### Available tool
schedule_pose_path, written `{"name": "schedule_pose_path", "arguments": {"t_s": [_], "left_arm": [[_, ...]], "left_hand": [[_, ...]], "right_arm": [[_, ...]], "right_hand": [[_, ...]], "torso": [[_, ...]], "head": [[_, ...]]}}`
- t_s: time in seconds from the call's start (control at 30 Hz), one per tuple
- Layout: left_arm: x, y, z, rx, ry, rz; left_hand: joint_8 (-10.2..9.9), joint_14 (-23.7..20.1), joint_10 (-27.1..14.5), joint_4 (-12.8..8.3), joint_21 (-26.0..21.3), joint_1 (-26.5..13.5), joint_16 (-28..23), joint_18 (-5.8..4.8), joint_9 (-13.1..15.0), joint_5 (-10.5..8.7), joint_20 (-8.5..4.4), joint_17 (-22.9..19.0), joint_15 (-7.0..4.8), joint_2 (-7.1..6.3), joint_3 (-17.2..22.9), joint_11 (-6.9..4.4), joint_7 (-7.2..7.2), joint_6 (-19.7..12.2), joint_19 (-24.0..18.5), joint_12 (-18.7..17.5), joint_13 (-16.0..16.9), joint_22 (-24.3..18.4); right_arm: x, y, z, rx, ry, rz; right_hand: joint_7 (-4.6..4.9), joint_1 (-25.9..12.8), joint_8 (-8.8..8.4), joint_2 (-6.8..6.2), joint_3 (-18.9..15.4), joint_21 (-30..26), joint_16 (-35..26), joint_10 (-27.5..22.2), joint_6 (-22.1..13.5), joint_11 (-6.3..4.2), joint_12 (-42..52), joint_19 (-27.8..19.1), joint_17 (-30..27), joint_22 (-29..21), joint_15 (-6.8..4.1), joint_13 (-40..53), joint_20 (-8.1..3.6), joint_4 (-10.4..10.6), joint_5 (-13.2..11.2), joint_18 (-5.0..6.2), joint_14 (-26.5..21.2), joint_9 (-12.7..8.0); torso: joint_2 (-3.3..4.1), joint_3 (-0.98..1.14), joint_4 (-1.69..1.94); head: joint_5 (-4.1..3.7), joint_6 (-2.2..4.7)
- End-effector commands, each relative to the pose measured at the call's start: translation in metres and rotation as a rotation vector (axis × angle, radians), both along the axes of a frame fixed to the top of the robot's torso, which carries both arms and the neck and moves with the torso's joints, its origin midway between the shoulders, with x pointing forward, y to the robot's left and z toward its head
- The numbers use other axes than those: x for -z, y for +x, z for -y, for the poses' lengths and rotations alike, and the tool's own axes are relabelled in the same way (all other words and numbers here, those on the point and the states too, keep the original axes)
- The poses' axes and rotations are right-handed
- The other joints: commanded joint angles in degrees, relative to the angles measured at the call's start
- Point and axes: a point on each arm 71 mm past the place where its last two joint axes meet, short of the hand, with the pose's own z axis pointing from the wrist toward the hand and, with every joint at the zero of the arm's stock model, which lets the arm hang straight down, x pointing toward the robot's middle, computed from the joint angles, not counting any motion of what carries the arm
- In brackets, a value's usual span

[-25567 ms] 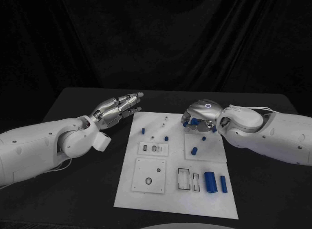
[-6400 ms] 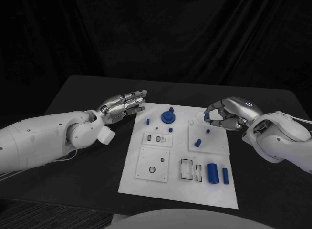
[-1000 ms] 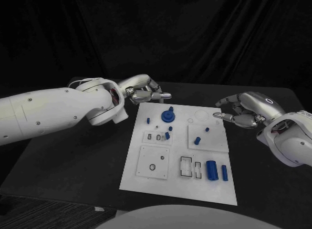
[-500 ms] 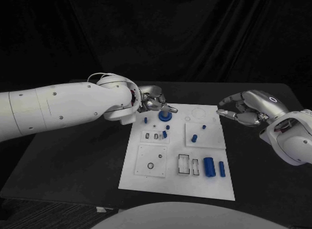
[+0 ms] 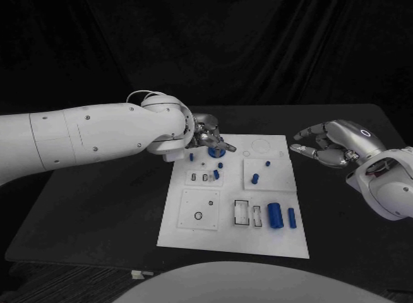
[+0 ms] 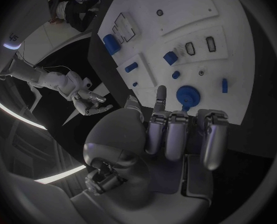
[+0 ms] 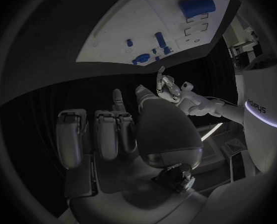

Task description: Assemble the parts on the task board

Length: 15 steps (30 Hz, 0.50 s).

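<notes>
The black counter (image 5: 107,208) carries the white board (image 5: 227,237), which is taken here as the landmark. The left arm (image 5: 88,136) is stretched across to the board's far left corner, and the left hand (image 5: 206,136) is set over that corner, above a round blue gear (image 5: 218,151) that stands on the board. In the left wrist view the gear (image 6: 188,94) is seen just past the fingertips (image 6: 161,92), one finger reaching out toward it and the rest curled in; whether the gear is touched or pinched cannot be told. The right hand (image 5: 332,144) is held off the board's far right edge, above the counter, with its fingers curled inward around nothing.

On the board, a large blue cylinder (image 5: 275,214) and a slimmer blue bar (image 5: 291,218) are laid side by side near its right edge, toward the near end. A short blue peg (image 5: 256,178) is seen on the raised square plate at the board's middle right, and a smaller blue stud (image 5: 268,163) beyond it. Small blue pieces (image 5: 218,168) are placed just near of the gear.
</notes>
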Motion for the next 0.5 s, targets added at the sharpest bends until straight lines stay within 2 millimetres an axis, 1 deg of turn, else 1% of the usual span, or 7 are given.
{"name": "schedule_pose_path", "arguments": {"t_s": [0.03,0.07,0.13,0.2,0.23,0.37,0.5], "left_arm": [[0.007,-0.002,-0.005,-0.047,0.098,-0.046],[0.007,-0.002,-0.006,-0.052,0.109,-0.052],[0.010,-0.003,-0.006,-0.063,0.133,-0.064],[0.011,-0.003,-0.007,-0.071,0.146,-0.071],[0.012,-0.004,-0.007,-0.074,0.151,-0.073],[0.016,-0.006,-0.006,-0.085,0.166,-0.083],[0.019,-0.008,-0.004,-0.090,0.172,-0.089]], "left_hand": [[1.52,6.05,6.05,0.21,-0.23,-1.19,0.15,-0.54,2.70,-1.07,-0.89,15.07,-0.70,-0.24,0.38,-0.61,-0.51,0.53,4.91,-0.24,15.05,14.39],[3.65,6.05,6.05,0.16,-0.24,-2.09,0.15,-0.55,6.52,-1.64,-1.40,15.07,-1.31,-0.44,0.74,-1.28,-0.98,0.36,4.94,-0.24,15.05,14.41],[5.90,6.05,6.05,-0.02,-0.20,-2.88,0.15,-0.58,10.95,-2.01,-1.89,15.07,-1.80,-0.72,1.14,-1.64,-1.52,-0.31,5.07,-0.24,15.05,14.50],[7.42,6.05,6.05,-0.18,-0.18,-3.33,0.15,-0.59,14.01,-2.06,-2.17,15.07,-2.08,-0.86,1.46,-1.92,-1.83,-0.63,5.15,-0.24,15.05,14.55],[8.61,6.05,6.05,-0.29,-0.15,-3.61,0.15,-0.61,16.28,-2.07,-2.36,15.07,-2.32,-0.88,1.74,-2.18,-2.07,-0.84,5.23,-0.24,15.05,14.61],[12.22,6.05,6.05,-0.71,-0.10,-4.29,0.15,-0.65,23.55,-2.08,-3.00,15.07,-2.91,-1.29,2.39,-2.81,-2.76,-1.78,5.37,-0.24,15.05,14.71],[12.68,6.05,6.05,-0.71,-0.07,-4.52,0.15,-0.66,24.76,-2.09,-3.10,15.07,-3.01,-1.32,2.50,-2.91,-2.88,-1.87,5.44,-0.24,15.05,14.76]], "right_arm": [[0.002,-0.001,0.001,0.017,0.009,0.006],[0.003,-0.001,0.001,0.017,0.008,0.004],[0.004,-0.002,0.002,0.018,0.008,0.001],[0.005,-0.002,0.002,0.019,0.007,-0.002],[0.005,-0.003,0.003,0.019,0.007,-0.002],[0.006,-0.003,0.003,0.019,0.008,-0.003],[0.006,-0.003,0.003,0.018,0.008,-0.003]], "right_hand": [[0.09,0.56,0.08,-0.15,0.12,0.14,0.15,6.16,0.38,0.39,0.15,5.86,15.10,15.07,0.51,15.10,0.41,-0.36,0.51,-0.91,6.06,-0.10],[0.10,0.70,0.04,-0.13,0.18,0.14,0.15,6.16,0.45,0.40,0.15,5.86,15.10,15.07,0.52,15.10,0.42,-0.42,0.84,-0.91,6.06,-0.16],[0.12,0.78,0.01,-0.14,0.21,0.14,0.15,6.16,0.50,0.42,0.15,5.86,15.10,15.07,0.52,15.10,0.43,-0.45,1.09,-0.91,6.06,-0.20],[0.13,0.87,-0.02,-0.15,0.24,0.14,0.15,6.16,0.54,0.42,0.15,5.86,15.10,15.07,0.53,15.10,0.43,-0.49,1.38,-0.91,6.06,-0.25],[0.13,0.87,-0.02,-0.15,0.24,0.14,0.15,6.16,0.54,0.42,0.15,5.86,15.10,15.07,0.53,15.10,0.43,-0.49,1.38,-0.91,6.06,-0.25],[0.14,0.93,-0.04,-0.16,0.26,0.14,0.15,6.16,0.58,0.43,0.15,5.86,15.10,15.07,0.53,15.10,0.43,-0.51,1.64,-0.91,6.06,-0.28],[0.17,1.03,-0.10,-0.14,0.33,0.14,0.15,6.16,0.70,0.45,0.15,5.86,15.10,15.07,0.55,15.10,0.44,-0.51,2.27,-0.91,6.06,-0.37]], "torso": [[-0.10,0.08,-0.18],[-0.09,0.11,-0.21],[-0.12,0.11,-0.15],[-0.18,0.06,0.03],[-0.18,0.14,0.05],[-0.24,0.15,-0.01],[-0.32,0.20,0.12]], "head": [[0.00,0.00],[0.03,0.00],[-0.05,0.00],[-0.09,0.00],[-0.07,0.00],[0.35,0.00],[0.46,0.00]]}}
